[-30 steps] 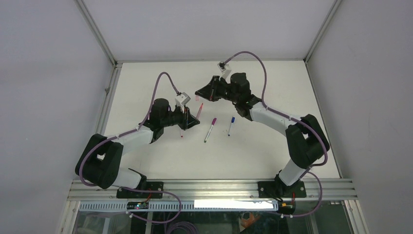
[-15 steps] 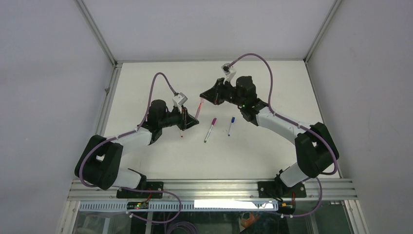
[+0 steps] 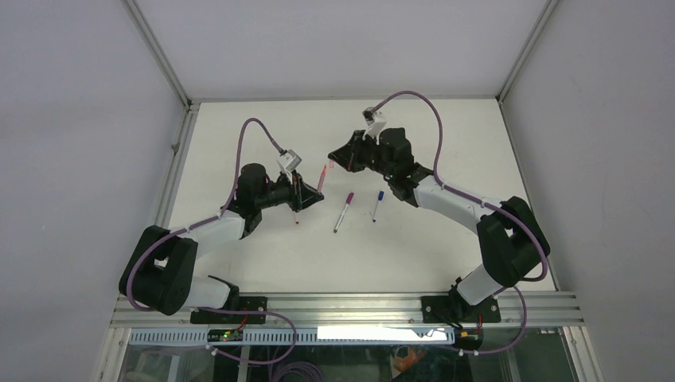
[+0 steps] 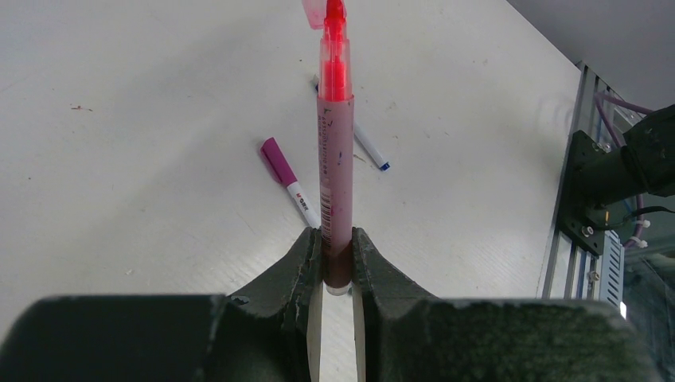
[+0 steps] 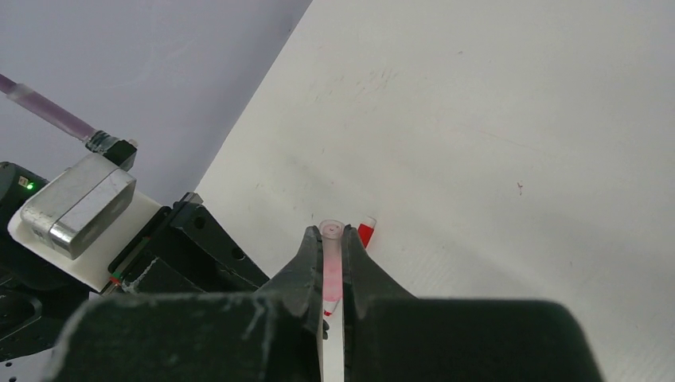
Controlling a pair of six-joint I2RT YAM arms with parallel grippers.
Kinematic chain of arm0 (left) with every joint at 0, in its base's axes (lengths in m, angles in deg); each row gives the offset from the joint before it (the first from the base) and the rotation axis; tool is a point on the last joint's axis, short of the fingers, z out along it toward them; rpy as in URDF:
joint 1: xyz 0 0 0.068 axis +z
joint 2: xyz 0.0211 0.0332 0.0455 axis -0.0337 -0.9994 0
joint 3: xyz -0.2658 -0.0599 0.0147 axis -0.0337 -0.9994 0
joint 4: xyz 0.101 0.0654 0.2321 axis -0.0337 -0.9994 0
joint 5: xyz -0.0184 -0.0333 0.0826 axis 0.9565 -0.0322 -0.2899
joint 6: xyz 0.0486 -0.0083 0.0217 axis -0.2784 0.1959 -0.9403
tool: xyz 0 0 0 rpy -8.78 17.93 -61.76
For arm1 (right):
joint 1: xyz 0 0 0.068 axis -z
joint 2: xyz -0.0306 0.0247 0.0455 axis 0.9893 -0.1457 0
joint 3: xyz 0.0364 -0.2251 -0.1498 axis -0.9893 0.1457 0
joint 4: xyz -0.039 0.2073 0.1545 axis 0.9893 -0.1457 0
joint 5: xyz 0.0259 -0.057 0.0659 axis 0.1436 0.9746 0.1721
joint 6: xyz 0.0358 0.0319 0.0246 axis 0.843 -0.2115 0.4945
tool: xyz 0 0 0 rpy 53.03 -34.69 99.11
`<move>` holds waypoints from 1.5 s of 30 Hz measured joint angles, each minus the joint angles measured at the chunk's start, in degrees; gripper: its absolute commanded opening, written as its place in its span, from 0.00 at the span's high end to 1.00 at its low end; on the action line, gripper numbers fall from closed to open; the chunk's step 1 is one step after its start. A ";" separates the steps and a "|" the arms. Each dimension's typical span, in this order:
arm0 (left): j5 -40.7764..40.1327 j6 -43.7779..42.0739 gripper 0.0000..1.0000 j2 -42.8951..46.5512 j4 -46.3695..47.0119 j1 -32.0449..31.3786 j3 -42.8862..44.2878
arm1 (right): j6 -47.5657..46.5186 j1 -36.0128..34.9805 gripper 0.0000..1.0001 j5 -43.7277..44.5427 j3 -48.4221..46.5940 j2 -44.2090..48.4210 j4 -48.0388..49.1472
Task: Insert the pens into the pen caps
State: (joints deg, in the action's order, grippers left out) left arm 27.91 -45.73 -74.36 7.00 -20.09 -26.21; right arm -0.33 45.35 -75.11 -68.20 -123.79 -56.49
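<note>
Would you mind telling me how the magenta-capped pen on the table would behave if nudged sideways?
The magenta-capped pen looks round and slim, so it would probably roll across the smooth table. It seems straight and rigid, likely light too.

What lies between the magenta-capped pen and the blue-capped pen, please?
Only bare table between the magenta-capped pen and blue-capped pen, seen in the top view.
</note>
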 measured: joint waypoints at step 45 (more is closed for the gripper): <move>0.83 1.33 1.00 0.48 0.59 0.76 -0.20 | 2.91 -4.11 1.00 6.95 2.21 0.98 8.02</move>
State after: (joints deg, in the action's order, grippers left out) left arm 28.74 -44.40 -73.88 7.59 -19.33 -26.40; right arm 2.57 41.24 -68.16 -66.00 -122.81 -48.46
